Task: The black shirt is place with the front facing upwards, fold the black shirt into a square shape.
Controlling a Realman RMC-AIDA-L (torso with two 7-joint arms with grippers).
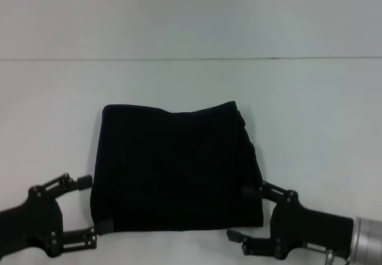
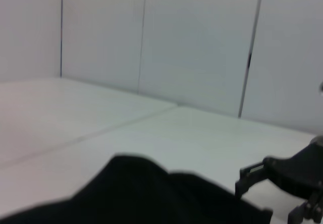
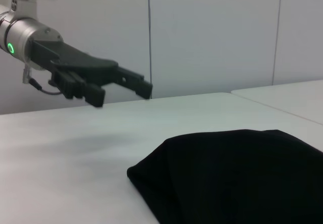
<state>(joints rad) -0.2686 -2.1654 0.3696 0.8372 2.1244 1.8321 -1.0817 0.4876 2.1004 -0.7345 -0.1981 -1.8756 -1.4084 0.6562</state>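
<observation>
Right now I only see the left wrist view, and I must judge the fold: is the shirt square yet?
Observer: The head view shows the shirt folded into a rough square, with no lettering showing.
Operator: Is either gripper holding it?
Observer: No. The left gripper is open at the near left corner, and the right gripper is open at the near right corner.

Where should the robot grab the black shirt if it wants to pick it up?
Probably by the two near corners. The black shirt lies flat, folded into a rough square, so only its edges give something to pinch. The left gripper and right gripper sit open beside those corners, not touching, so each could slide in from its own side and close over the layers.
</observation>
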